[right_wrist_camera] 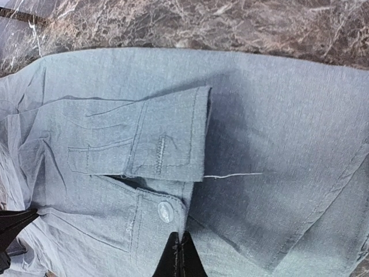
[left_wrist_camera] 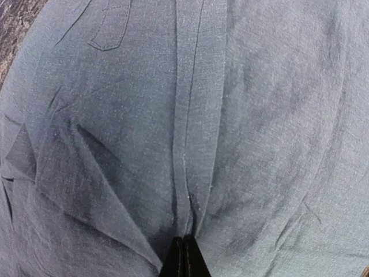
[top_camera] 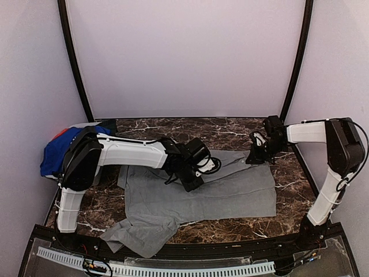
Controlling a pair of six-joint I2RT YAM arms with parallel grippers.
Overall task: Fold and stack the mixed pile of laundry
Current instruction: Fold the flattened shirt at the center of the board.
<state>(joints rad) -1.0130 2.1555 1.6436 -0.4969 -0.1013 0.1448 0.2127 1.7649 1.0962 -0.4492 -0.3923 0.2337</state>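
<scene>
grey shirt [top_camera: 230,190], royal-blue T-shirt [top_camera: 57,151], red-orange garment [top_camera: 60,134], brown white-veined marble table [top_camera: 230,130]

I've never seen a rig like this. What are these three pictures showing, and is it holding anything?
Two robot arms stand at a marble table's near edge. The wide picture looks down from above and behind; the two close-ups come from wrist cameras. A grey shirt lies spread out, a blue garment bunched at the left. The left arm's fingers are shut, and cloth puckers toward them, so they seem to pinch the shirt. The right arm's fingers are shut over it near a button; whether they grip is unclear.
</scene>
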